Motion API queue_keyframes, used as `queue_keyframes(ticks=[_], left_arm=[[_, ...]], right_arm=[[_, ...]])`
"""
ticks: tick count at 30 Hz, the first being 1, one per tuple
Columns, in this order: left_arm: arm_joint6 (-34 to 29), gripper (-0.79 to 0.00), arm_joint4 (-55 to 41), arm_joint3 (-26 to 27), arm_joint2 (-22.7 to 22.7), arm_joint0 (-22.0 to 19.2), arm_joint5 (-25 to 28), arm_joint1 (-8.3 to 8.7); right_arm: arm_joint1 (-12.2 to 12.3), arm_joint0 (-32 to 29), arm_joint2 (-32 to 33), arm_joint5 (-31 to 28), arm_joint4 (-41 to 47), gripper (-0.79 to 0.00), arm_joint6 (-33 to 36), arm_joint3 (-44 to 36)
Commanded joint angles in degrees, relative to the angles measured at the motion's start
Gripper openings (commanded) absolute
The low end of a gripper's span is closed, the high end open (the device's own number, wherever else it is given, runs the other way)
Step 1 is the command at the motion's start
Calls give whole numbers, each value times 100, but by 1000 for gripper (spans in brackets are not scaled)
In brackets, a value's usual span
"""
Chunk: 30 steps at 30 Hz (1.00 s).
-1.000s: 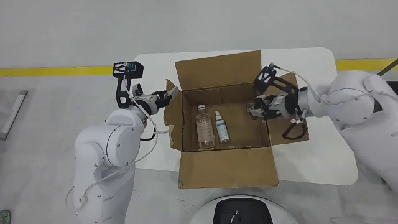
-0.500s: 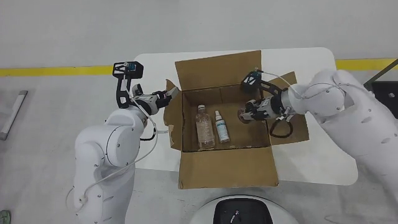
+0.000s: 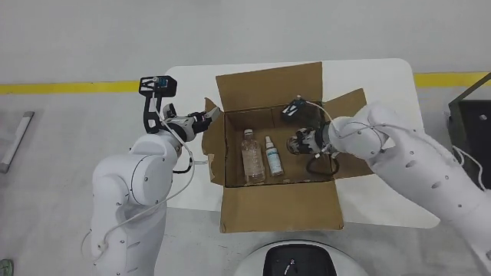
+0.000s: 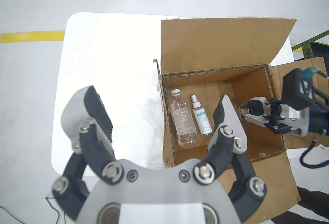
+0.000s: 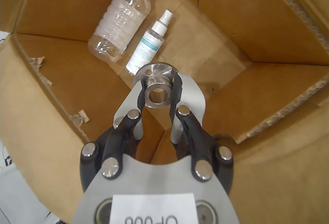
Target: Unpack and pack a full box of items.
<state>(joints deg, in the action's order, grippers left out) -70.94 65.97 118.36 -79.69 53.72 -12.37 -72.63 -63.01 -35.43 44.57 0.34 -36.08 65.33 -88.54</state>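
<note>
- A cardboard box (image 3: 280,208) sits in the middle of the white tabletop (image 3: 376,84) with its four flaps folded outward. The far flap is raised and the near one is spread toward the robot.
- A clear water bottle (image 3: 252,157) and a small white spray bottle (image 3: 273,157) lie side by side in the left half of the box floor, caps toward the far wall.
- The water bottle is nearer the left wall, with the spray bottle just beside it on the right. Whether the two touch cannot be told.
- The right tool (image 5: 159,85) is down inside the box, to the right of the spray bottle. Its fingers are clamped on the neck of a metal fitting (image 5: 156,98) — a short steel tube with a round flange that has bolt holes.
- The flange end points away from the tool and sits close to the spray bottle's base. Whether the fitting rests on the box floor cannot be told.
- The left tool (image 4: 156,94) hangs above the tabletop just beside the box's left flap, outside the box — its fingers are spread wide apart, black pads (image 4: 99,109) facing inward.
- A yellow line (image 3: 69,87) runs across the grey floor beyond the tabletop.
</note>
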Motion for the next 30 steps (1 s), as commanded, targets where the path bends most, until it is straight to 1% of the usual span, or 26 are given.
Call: queue_keyframes(ticks=[1,7,13,16,21,22,23,24,30], left_arm=[[0,0,0,0,0,0,0,0],[0,0,0,0,0,0,0,0],[0,0,0,0,0,0,0,0],[0,0,0,0,0,0,0,0],[0,0,0,0,0,0,0,0],[0,0,0,0,0,0,0,0],[0,0,0,0,0,0,0,0],[0,0,0,0,0,0,0,0],[0,0,0,0,0,0,0,0]], right_arm=[[-135,136,-316,216,32,-785,-80,175],[-528,579,-1046,903,-158,-785,18,776],[-861,891,-1432,1525,-132,-785,297,1507],[-992,996,-1529,1727,-123,-785,354,1786],[-1165,1130,-1629,1773,-124,-779,377,2141],[-1193,1143,-1635,1763,-108,-680,367,2195],[-1219,1158,-1638,1762,-98,-600,370,2250],[-1242,1172,-1642,1752,-96,-499,369,2294],[-1334,1216,-1600,1665,-108,-483,340,2481]])
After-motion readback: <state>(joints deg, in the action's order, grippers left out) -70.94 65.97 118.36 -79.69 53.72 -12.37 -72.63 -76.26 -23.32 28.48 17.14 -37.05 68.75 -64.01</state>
